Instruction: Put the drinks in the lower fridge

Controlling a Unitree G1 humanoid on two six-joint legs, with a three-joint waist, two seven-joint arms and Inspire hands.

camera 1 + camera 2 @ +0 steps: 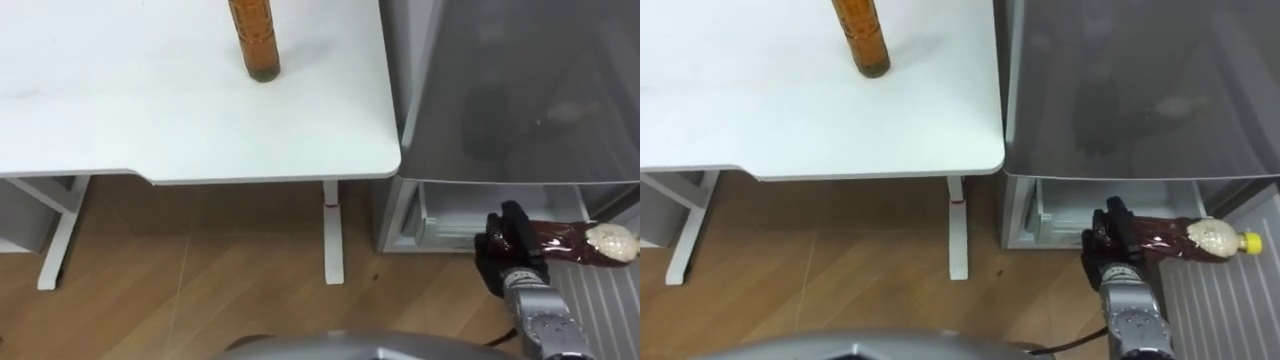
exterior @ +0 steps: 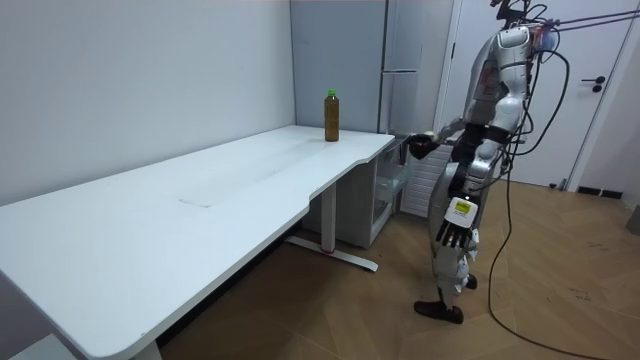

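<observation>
While the robot stands at the end of the bench (image 1: 150,110), close up to the fridge (image 1: 1140,90), its right robot hand (image 1: 1110,245) is clamped round a dark bottle (image 1: 1175,238), the fingers curled about the bottle's base. The bottle lies on its side in that grip, its yellow cap (image 1: 1247,241) pointing off to the robot's right, and it is held in the air just in front of the open lower compartment (image 1: 1080,205) and not yet inside it. The left robot hand (image 2: 455,235) hangs by the robot's side with its fingers loose, holding nothing.

From where I stand this looks like the carrying-in step for the first drink. It has been brought to the mouth of the lower fridge but not yet set down. The next move, I'd say, calls for reaching forward and down into the opening. The wrist would have to turn so the bottle goes in cleanly rather than crosswise and clears the compartment's edge before the grip comes off. How much room there is inside I cannot tell.

A second drink waits too — an amber bottle (image 1: 255,40) stands upright on the bench, close to the fridge, so the job seems less than half done.
</observation>
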